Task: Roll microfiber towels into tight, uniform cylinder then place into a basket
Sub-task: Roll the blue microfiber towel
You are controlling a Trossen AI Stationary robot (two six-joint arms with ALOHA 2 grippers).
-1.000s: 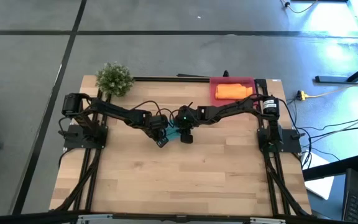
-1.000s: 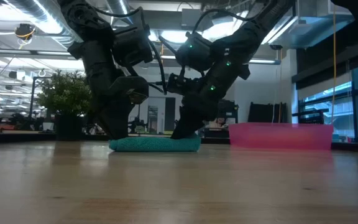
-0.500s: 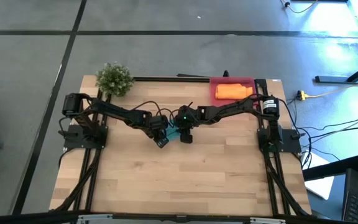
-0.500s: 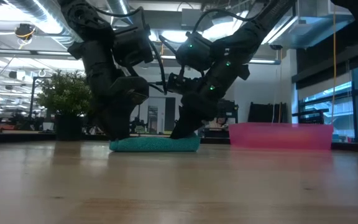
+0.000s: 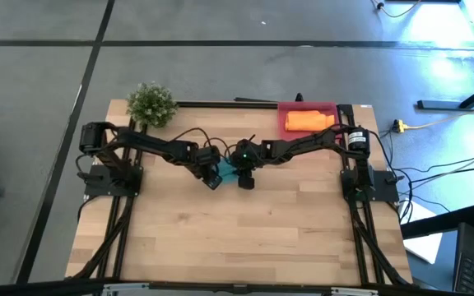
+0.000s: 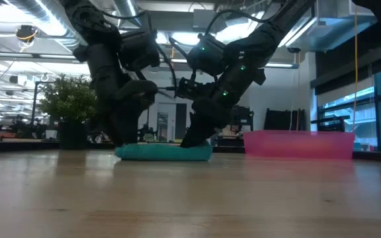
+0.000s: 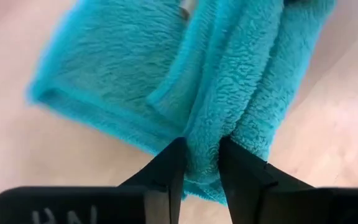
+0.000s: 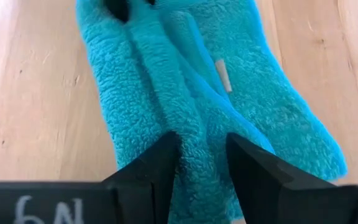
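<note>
Teal terry cloth sits bunched at the middle of the wooden tabletop point(image 5: 245, 238), and both arms meet over it. The teal towel point(image 6: 164, 152) lies low and partly rolled, flat against the wood between the two pincers. The left pincer point(image 7: 202, 163) comes at it from the left end, its fingers part open around a raised fold of the pile. The right pincer point(image 8: 202, 163) has the opposite end, its fingers clamped around a ridge of the same cloth. Far to the right, at the tabletop's far edge, the pinkish basket point(image 5: 285, 108) holds the orange towel point(image 5: 309, 121), already rolled. A small green plant point(image 5: 151, 104) stands at the far left corner.
</note>
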